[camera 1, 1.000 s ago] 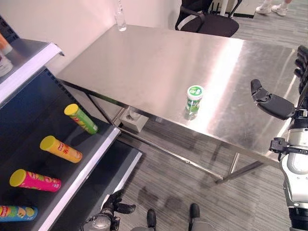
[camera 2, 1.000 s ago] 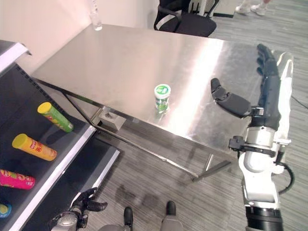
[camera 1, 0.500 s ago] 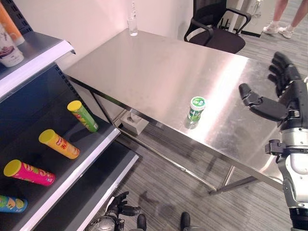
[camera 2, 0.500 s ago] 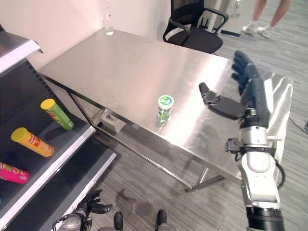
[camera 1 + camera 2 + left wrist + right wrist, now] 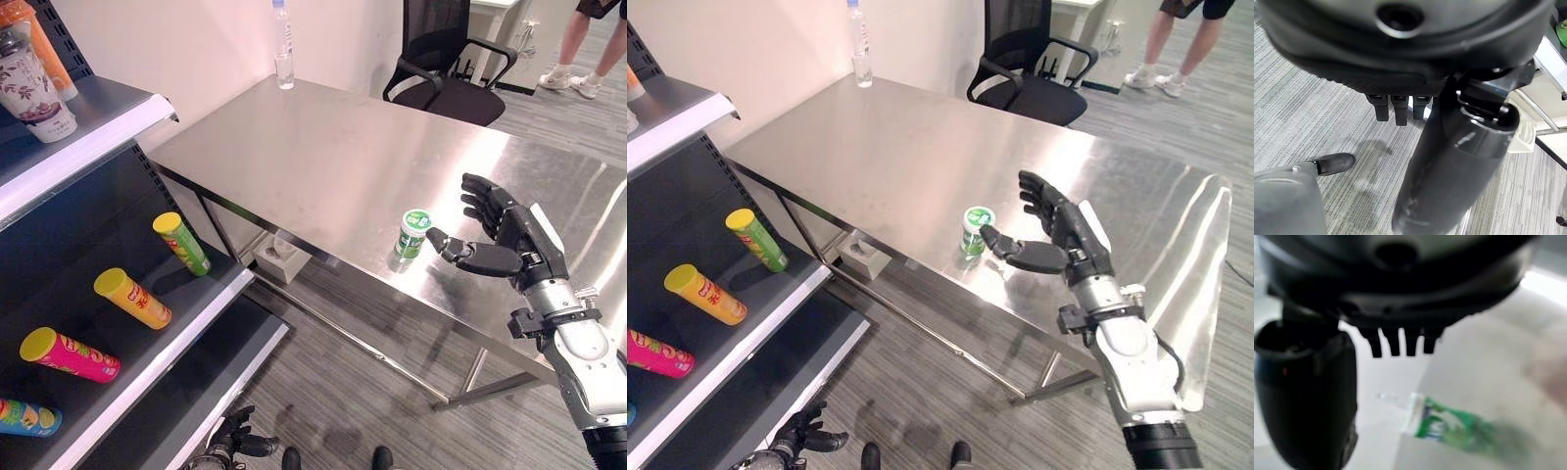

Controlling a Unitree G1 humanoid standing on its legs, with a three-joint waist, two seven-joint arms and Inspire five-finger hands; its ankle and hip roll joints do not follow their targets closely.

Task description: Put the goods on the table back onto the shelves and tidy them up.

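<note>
A small green and white jar stands upright near the front edge of the steel table. My right hand hovers just to its right, open, with the thumb stretched toward the jar and the fingers spread behind; nothing is held. The right wrist view has the jar just past the thumb. My left hand hangs low by the floor beside the shelf, fingers relaxed.
Shelving stands at the left: several tube cans stand on its dark lower board, bottles on the upper one. A water bottle is at the table's far corner. A black office chair and a person's legs are beyond.
The camera has shifted. My right hand has dropped and swung left from above the table's right side to just beside the jar, its thumb now nearly touching it.
</note>
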